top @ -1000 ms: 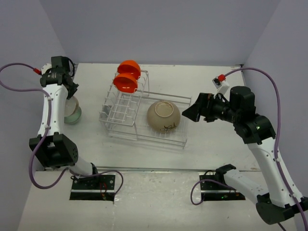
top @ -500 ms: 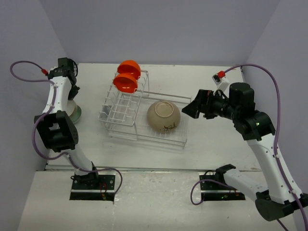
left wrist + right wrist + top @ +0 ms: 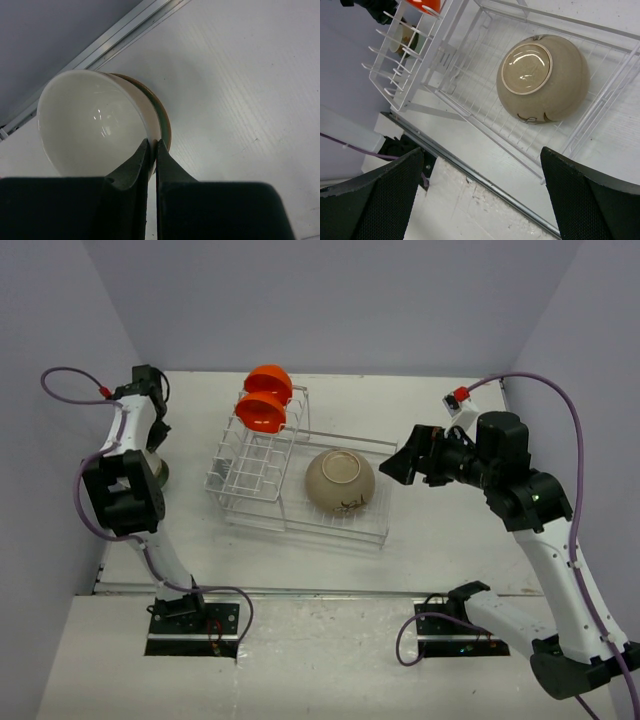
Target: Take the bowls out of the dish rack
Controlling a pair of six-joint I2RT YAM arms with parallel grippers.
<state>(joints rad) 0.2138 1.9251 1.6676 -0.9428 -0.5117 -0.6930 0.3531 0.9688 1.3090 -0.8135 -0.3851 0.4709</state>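
Fingers at left [image 3: 132, 167] pinch the beige bowl's [image 3: 90, 125] rim near the table edge [image 3: 125, 31]; right fingers [image 3: 375, 200] gape beside the dish rack [image 3: 250, 466].

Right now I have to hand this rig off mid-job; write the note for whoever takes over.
Left gripper: shut on the rim of the beige bowl, nested in a second bowl on the table, left of the dish rack.
Right gripper: open, empty, hovering beside the rack's right end.
Done: two bowls out of the rack.
Left to do: release the beige bowl; lift out the tan bowl, bottom-up in the low basket, and the two orange bowls in the upright slots.
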